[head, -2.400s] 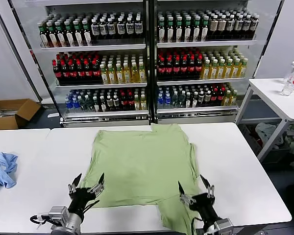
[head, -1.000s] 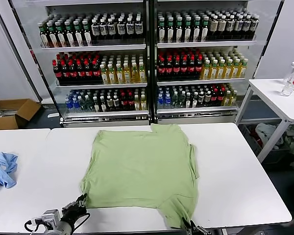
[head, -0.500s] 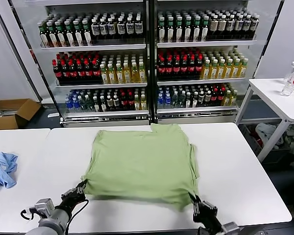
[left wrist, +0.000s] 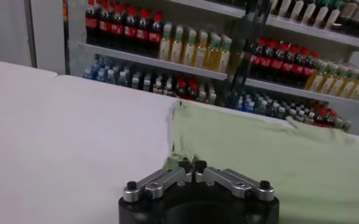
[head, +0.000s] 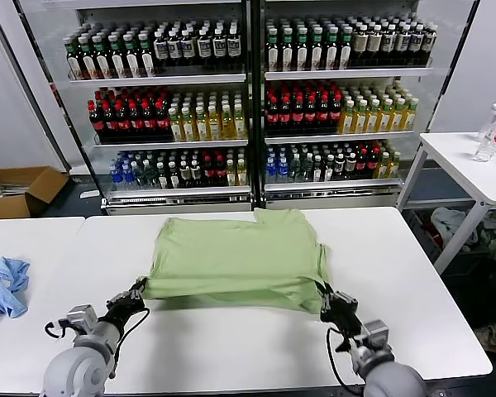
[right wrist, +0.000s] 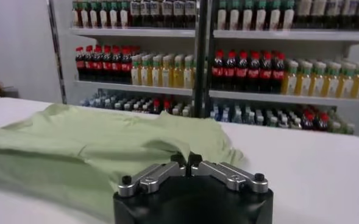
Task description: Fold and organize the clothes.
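Shirt fabric, light green and thin, lies spread on the white table in front of the drinks cooler, with its near side edge raised off the surface and carried toward the far side edge. The left gripper has its fingers pinched shut on the near left corner of the shirt, and the right gripper is likewise clamped on the near right corner (both wrist views show the fingertips meeting over a fold of cloth). The cloth looks light, soft and limp: it sags between the two held corners and wrinkles freely, so it will probably drape and slide rather than hold a crease. Corners and hem edges seem the sensible grip points, kept level and taut. A light blue cloth lies well apart on the neighbouring table at the left.
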You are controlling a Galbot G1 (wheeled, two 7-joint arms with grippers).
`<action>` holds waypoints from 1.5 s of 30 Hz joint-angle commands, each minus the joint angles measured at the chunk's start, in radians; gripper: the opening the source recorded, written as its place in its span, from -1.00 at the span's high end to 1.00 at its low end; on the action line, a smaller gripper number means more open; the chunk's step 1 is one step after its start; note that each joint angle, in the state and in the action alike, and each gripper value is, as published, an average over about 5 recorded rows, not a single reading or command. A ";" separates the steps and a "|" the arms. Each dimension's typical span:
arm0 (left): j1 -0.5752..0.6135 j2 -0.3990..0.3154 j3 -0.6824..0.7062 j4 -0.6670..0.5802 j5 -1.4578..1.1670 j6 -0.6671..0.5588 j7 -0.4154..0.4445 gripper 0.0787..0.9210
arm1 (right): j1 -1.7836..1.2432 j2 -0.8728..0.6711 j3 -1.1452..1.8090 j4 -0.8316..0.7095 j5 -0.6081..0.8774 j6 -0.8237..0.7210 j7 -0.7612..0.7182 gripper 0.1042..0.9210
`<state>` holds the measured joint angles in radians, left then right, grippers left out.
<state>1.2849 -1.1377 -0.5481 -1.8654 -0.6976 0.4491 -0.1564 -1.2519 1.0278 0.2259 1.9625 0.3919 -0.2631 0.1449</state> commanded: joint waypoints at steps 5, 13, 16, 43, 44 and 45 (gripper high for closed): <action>-0.101 -0.026 0.065 0.114 0.110 -0.009 -0.021 0.88 | 0.167 0.056 -0.115 -0.140 -0.171 -0.038 -0.024 0.64; 0.060 -0.079 0.006 -0.037 0.142 -0.034 -0.078 0.30 | -0.024 0.055 -0.017 -0.007 -0.159 0.061 0.041 0.07; 0.054 -0.075 0.015 -0.002 0.148 -0.029 -0.077 0.10 | -0.046 0.067 -0.003 -0.012 -0.143 0.007 0.068 -0.14; -0.043 -0.016 0.049 0.111 -0.121 0.100 -0.051 0.77 | 0.059 0.023 -0.074 -0.096 0.179 -0.307 0.125 0.35; -0.029 -0.015 0.043 0.091 -0.135 0.102 -0.053 0.82 | 0.048 0.010 -0.070 -0.079 0.173 -0.304 0.115 0.42; -0.010 -0.014 0.037 0.067 -0.147 0.102 -0.054 0.88 | 0.036 -0.005 -0.064 -0.061 0.167 -0.302 0.105 0.48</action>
<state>1.2227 -1.1545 -0.4954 -1.7371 -0.7232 0.5181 -0.2031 -1.1841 1.0773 0.1603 1.8568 0.5294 -0.5222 0.2741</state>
